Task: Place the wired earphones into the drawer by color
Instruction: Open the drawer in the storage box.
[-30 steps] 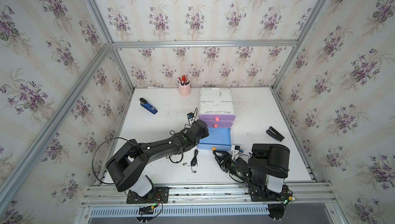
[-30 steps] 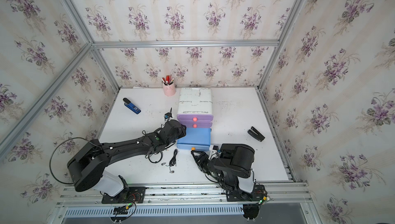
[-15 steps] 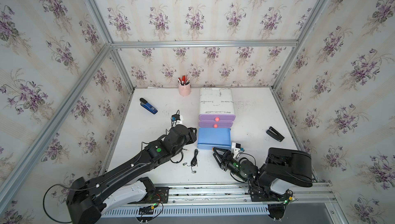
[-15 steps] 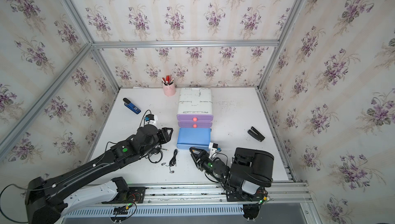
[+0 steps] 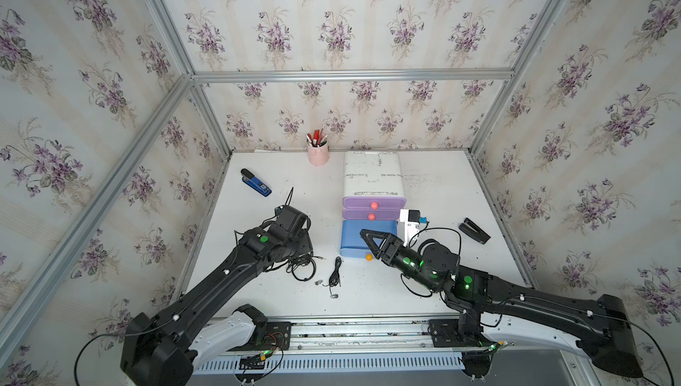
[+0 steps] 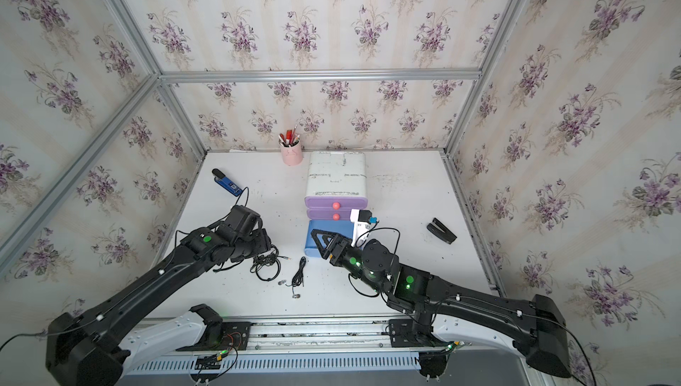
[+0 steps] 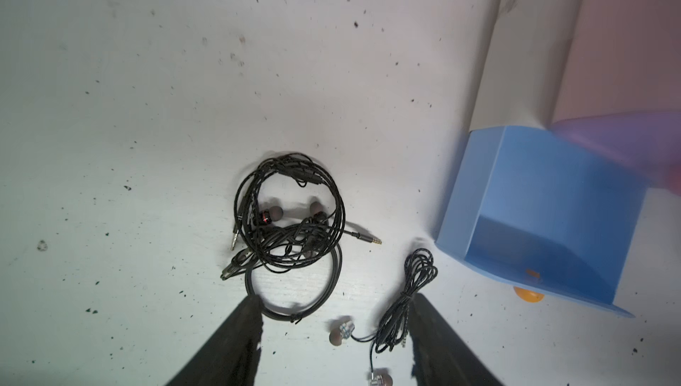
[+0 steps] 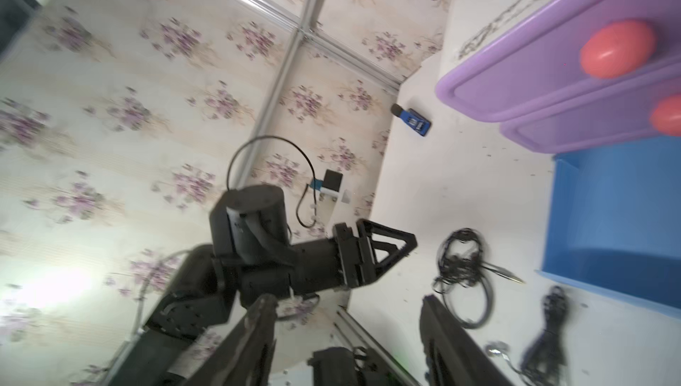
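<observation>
**A:** What do the top views give?

**B:** In both, the drawer unit (image 5: 372,174) has its blue drawer (image 5: 352,236) pulled out. The black earphone tangle (image 5: 302,268) lies on the table just off that drawer's front, on the left arm's side. A smaller earphone bundle (image 6: 300,273) lies between the tangle and the drawer. The left gripper (image 5: 304,246) hangs over the tangle. The right gripper (image 5: 368,236) is above the blue drawer.

**A:** And the left wrist?

**B:** The left gripper (image 7: 333,299) has its jaws spread wide and grips nothing. One fingertip (image 7: 254,306) lines up with the tangle's (image 7: 291,218) outer loop; I cannot tell if they touch.

**A:** Right wrist?

**B:** It is blurred. The right gripper (image 8: 348,306) is parted wide and holds nothing. The tangle (image 8: 460,262) sits beside the blue drawer (image 8: 608,218), and both purple drawers (image 8: 552,82) are shut.
</observation>
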`<state>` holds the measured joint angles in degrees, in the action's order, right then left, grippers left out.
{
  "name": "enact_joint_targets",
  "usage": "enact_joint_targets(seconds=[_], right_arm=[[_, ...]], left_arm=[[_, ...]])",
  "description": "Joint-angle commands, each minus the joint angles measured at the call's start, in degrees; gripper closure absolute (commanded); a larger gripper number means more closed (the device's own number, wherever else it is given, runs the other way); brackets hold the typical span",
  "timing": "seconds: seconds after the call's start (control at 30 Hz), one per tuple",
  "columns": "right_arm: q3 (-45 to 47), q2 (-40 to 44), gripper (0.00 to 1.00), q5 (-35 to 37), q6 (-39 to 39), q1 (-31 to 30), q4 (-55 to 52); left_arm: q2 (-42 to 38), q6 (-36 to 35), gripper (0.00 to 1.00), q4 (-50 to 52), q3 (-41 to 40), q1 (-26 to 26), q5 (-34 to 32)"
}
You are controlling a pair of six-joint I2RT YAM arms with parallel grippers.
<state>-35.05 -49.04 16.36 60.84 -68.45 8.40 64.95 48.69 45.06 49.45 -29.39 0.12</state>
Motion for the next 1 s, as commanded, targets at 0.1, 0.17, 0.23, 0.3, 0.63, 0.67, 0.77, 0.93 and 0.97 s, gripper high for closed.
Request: enact_joint_targets(seconds=[0.1, 0.17, 0.23, 0.3, 0.63, 0.67, 0.77, 0.93, 0.97], right_arm=[[1.38, 3.39, 0.35, 2.69, -4.92, -0.11, -14.92], [2.41, 3.55, 0.35, 2.5, -4.44, -0.04, -13.92], [2.38, 2.85, 0.35, 1.97, -4.54, -0.03, -13.81], [1.9, 1.97, 0.35, 1.58, -5.0, -0.09, -13.95], [0.96, -0.26, 0.35, 0.68, -7.78, -0.03, -12.46], [0.73, -0.43, 0.35, 0.76, -8.0, -0.03, -12.31], [-0.65, -1.42, 0.35, 0.95, -9.32, -0.07, -12.62], [-3.05, -3.41, 0.35, 0.35, -11.6, -0.03, -12.69], [-3.58, -3.72, 0.35, 0.49, -12.02, -0.02, -12.77]], left_arm=[[9.9, -7.05, 0.35, -1.31, 0.63, 5.95, 11.56], [12.02, -5.73, 0.37, -3.91, 0.05, 7.3, 12.44], [13.47, -3.39, 0.39, -8.05, -0.74, 8.12, 13.97], [14.55, -0.42, 0.4, -10.68, -1.13, 8.29, 14.3], [21.52, 6.74, 0.41, -13.12, -0.21, 8.38, 8.65], [21.83, 7.01, 0.41, -13.44, -0.43, 8.42, 8.45], [22.72, 8.0, 0.41, -13.97, -0.66, 8.51, 6.72], [25.29, 8.13, 0.42, -15.12, -0.01, 8.61, 5.78], [25.73, 8.33, 0.42, -15.17, -0.06, 8.63, 5.64]])
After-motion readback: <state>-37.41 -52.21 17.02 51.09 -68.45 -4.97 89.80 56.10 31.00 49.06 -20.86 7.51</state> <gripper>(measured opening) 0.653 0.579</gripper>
